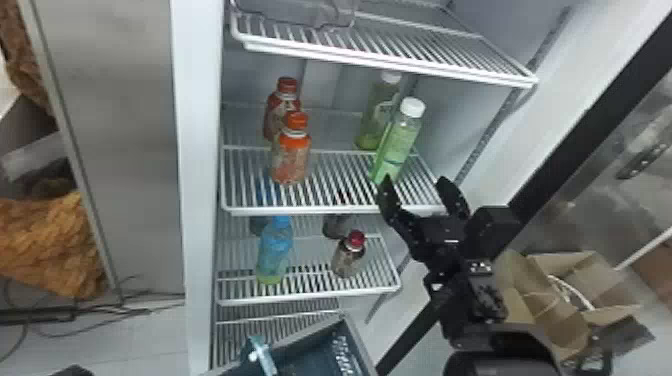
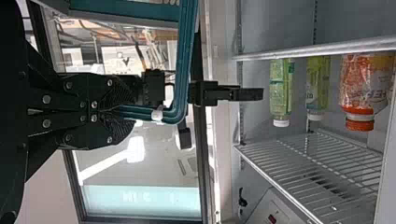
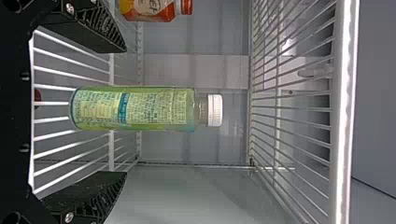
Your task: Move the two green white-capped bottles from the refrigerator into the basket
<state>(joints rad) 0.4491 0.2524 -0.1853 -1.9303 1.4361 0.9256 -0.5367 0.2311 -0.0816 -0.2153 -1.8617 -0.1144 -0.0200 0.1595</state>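
My right gripper [image 1: 416,182] stands open at the front edge of the middle shelf. Just beyond it, the front green white-capped bottle [image 1: 398,142] is upright; the other green bottle [image 1: 378,117] stands behind it. In the right wrist view, the front green bottle [image 3: 135,108] appears between the spread fingers of my right gripper [image 3: 126,111], farther in and apparently untouched. The blue-green basket [image 1: 310,352] is low at the refrigerator's front. In the left wrist view, my left gripper [image 2: 132,111] is shut on the basket handle [image 2: 180,70].
Two orange-capped bottles [image 1: 291,157] share the shelf, to the left. A wire shelf [image 1: 390,45] spans above. The shelf below holds a blue bottle [image 1: 275,250] and a red-capped bottle [image 1: 349,256]. The refrigerator's side wall and open door flank the right arm; a cardboard box [image 1: 560,300] lies beyond.
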